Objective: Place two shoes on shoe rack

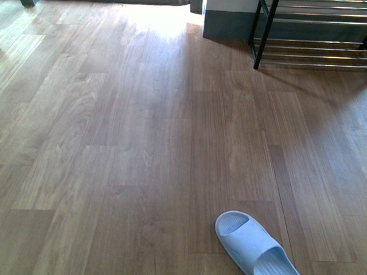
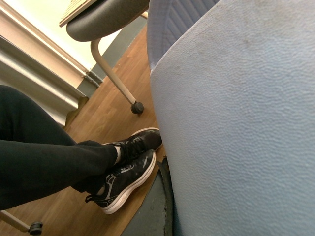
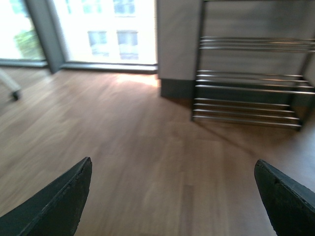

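Observation:
The two shoes are in view. A pale blue slide (image 2: 236, 123) fills most of the left wrist view, and my left gripper is shut on it; one dark finger (image 2: 156, 209) shows against its side. A second pale blue slide (image 1: 261, 250) lies on the wooden floor at the near right of the front view. The shoe rack (image 1: 319, 34) stands at the far right against the wall, its chrome bars bare where they show. My right gripper (image 3: 172, 201) is open above bare floor and faces the shoe rack (image 3: 248, 83) from a distance. Neither arm shows in the front view.
A seated person's legs in black trousers and black trainers (image 2: 125, 172) are close behind the left gripper, beside a chair leg with a caster (image 2: 137, 107). A grey-based wall pillar (image 1: 228, 17) stands left of the rack. Windows run along the far wall.

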Available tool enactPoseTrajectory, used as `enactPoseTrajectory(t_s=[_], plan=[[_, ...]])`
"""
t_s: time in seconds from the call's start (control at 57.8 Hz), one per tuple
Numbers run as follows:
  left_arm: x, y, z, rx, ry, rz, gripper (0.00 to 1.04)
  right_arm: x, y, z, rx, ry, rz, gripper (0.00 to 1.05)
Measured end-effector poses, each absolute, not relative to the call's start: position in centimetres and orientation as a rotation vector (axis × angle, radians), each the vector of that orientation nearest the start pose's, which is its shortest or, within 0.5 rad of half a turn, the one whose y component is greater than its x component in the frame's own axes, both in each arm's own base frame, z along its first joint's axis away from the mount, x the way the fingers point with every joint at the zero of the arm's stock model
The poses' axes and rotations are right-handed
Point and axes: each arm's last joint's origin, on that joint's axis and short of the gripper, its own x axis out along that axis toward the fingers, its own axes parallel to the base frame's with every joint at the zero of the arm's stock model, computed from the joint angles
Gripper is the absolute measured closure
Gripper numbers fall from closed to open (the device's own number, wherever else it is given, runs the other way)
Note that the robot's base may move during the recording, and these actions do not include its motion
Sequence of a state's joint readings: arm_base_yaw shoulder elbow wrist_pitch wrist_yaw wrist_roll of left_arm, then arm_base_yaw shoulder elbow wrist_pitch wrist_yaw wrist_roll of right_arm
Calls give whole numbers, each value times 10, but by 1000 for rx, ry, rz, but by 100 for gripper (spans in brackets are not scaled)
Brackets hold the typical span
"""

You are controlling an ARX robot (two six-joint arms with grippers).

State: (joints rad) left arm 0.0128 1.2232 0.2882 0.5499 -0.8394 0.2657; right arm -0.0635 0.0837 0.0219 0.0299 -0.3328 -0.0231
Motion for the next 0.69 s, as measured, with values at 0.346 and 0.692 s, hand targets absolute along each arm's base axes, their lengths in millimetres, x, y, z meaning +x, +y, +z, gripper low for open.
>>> enactPoseTrajectory(t_s=[0.346, 0.692], plan=[[204, 24, 157, 406, 474, 787, 103, 185, 64, 131, -380, 312, 495, 9], [204, 24, 157, 406, 474, 787, 103, 248, 71, -15, -522, 785, 546, 9]])
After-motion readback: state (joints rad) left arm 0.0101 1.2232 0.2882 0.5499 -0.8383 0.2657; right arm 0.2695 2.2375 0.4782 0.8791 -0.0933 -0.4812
